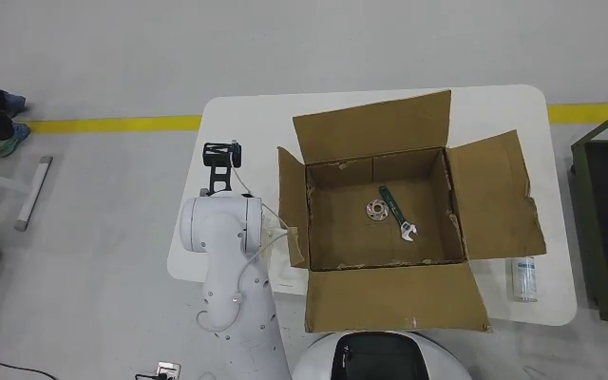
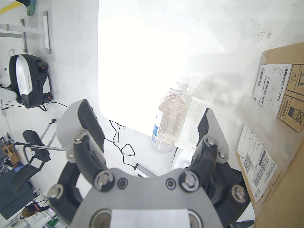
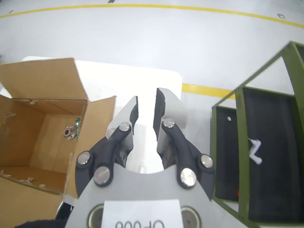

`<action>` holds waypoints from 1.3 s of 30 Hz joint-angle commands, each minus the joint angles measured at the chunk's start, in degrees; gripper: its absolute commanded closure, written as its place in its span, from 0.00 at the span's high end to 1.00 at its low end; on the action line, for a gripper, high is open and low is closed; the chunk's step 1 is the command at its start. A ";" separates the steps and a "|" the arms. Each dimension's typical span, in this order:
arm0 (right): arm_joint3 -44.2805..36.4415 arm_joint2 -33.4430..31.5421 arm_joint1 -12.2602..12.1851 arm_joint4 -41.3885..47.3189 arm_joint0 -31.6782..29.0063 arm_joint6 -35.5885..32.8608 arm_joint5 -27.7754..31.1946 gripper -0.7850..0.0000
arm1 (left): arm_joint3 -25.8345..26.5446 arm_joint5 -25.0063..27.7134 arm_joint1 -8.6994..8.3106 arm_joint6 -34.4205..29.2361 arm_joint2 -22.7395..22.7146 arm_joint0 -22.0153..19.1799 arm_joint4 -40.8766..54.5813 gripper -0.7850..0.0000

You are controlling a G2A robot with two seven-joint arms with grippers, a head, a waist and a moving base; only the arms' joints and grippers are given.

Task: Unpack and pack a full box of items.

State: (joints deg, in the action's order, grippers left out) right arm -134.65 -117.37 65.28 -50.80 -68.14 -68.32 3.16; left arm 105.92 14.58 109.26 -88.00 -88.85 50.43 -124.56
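Two grippers hold nothing: the left gripper (image 2: 146, 109) gapes wide at 9 o'clock of the box (image 1: 394, 299), and the right gripper (image 3: 147, 94) is a slim gap short of closed. The box's flaps are folded out, likely for easy reach. A wrench (image 1: 397, 214) and a metal ring (image 1: 374, 208) lie inside, and a bottle (image 1: 525, 278) lies outside at 4 o'clock.

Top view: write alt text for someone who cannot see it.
An open brown cardboard box sits on a white table, holding a green-handled adjustable wrench and a round metal flange. A clear plastic bottle lies beside its right flap, a white robot arm at its left.
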 commanded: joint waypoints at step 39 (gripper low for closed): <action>28.78 62.13 5.04 -26.90 22.18 -14.71 -23.48 0.00 | 0.00 0.00 0.00 0.00 0.00 0.00 0.00 1.00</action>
State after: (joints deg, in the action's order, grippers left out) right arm -105.87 -55.24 70.33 -77.70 -45.96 -83.03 -20.32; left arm 105.92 14.58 109.26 -88.00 -88.85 50.43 -124.56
